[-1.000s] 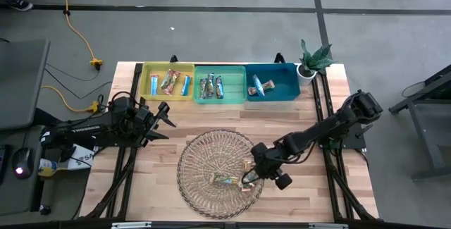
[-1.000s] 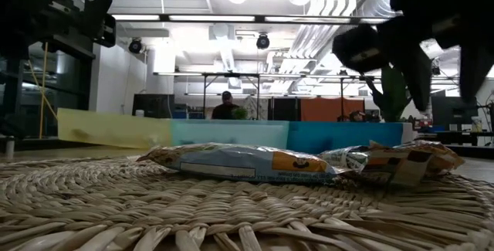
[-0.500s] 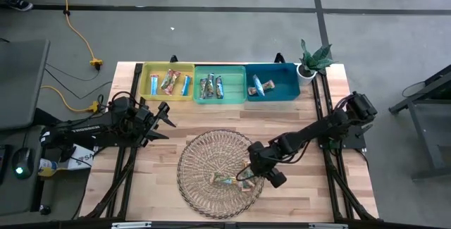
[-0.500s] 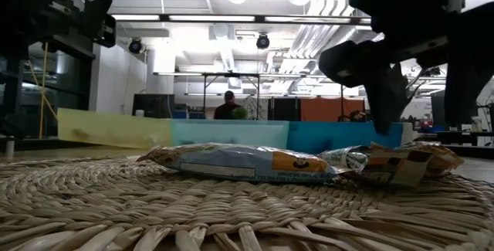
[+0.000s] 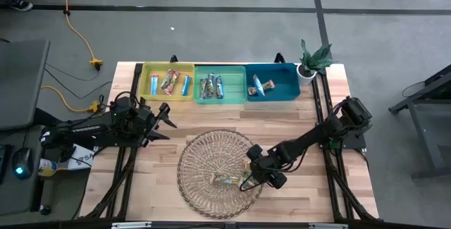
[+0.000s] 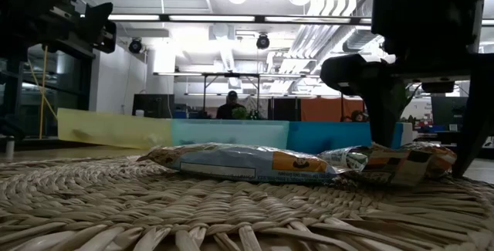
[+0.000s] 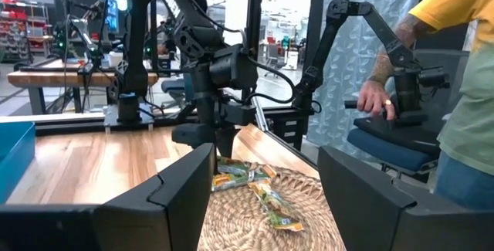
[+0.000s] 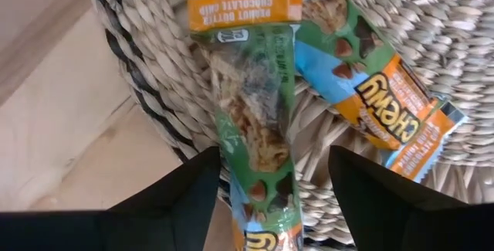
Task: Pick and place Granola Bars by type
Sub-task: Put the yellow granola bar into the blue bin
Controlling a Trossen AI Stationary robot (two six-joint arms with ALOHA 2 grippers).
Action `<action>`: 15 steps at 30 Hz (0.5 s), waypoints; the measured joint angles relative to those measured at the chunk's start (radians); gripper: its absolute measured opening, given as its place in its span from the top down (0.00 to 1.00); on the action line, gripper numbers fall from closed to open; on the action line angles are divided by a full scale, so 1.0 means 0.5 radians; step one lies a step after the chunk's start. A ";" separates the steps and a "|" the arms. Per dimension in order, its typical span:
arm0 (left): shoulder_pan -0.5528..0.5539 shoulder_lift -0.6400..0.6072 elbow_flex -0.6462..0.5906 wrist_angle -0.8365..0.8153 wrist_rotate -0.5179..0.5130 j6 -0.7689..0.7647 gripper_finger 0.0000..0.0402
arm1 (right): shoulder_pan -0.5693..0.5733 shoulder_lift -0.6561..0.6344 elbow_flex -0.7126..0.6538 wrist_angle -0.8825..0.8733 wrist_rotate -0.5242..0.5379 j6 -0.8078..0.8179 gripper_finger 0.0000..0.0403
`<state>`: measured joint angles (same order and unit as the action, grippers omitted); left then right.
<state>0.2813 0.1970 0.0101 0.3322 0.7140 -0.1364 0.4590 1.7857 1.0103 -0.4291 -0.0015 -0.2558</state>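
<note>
Wicker plate (image 5: pixel 204 160) holds three granola bars (image 5: pixel 227 181); right gripper (image 5: pixel 255 176) spread above one, left gripper (image 5: pixel 168 122) open.

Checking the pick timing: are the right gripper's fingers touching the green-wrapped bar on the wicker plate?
Cannot tell. In the right wrist view, open fingers straddle the green bar, tips hidden.

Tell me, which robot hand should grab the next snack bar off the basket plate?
The right hand. It hangs open right over the green bar at the wicker plate's edge. The left hand waits off the plate.
</note>
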 joint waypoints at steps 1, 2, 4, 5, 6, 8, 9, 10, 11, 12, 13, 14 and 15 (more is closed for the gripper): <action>-0.001 0.000 0.000 -0.003 0.000 0.000 0.43 | 0.001 0.003 0.000 0.003 0.005 0.000 0.43; 0.000 0.000 0.000 -0.007 0.000 0.000 0.43 | 0.002 0.003 0.000 0.003 0.006 0.000 0.43; 0.000 0.000 0.000 -0.014 0.000 -0.001 0.43 | 0.002 0.003 0.000 0.002 0.006 0.012 0.44; 0.000 0.000 0.000 -0.015 0.000 0.000 0.43 | 0.002 0.003 0.000 0.002 0.008 0.019 0.45; 0.000 0.000 0.000 -0.016 0.000 0.000 0.43 | 0.002 0.003 0.000 0.002 0.009 0.031 0.46; 0.000 -0.001 0.000 -0.034 0.000 0.000 0.43 | 0.002 0.003 0.000 0.002 0.000 0.033 0.49; 0.000 0.000 0.000 -0.046 0.000 -0.001 0.43 | 0.002 0.003 0.000 0.002 -0.011 0.034 0.51; 0.000 0.000 0.000 -0.054 0.000 -0.001 0.43 | 0.002 0.003 0.000 0.001 -0.015 0.037 0.53; 0.000 0.000 0.000 -0.058 0.000 -0.001 0.43 | 0.002 0.004 0.000 0.001 -0.016 0.041 0.55; 0.000 0.000 0.000 -0.059 0.000 -0.001 0.43 | 0.002 0.004 0.000 0.002 -0.016 0.055 0.57; 0.000 0.000 0.000 -0.064 0.001 0.000 0.43 | 0.002 0.004 0.000 0.001 -0.017 0.072 0.58; 0.000 -0.001 0.000 -0.075 0.000 -0.001 0.43 | 0.002 0.004 0.000 0.001 -0.026 0.091 0.60; -0.001 0.000 0.000 -0.081 0.000 0.000 0.43 | 0.002 0.004 0.000 0.001 -0.044 0.106 0.62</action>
<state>0.2810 0.1970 0.0101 0.2918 0.7140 -0.1365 0.4603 1.7878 1.0103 -0.4286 -0.0232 -0.2026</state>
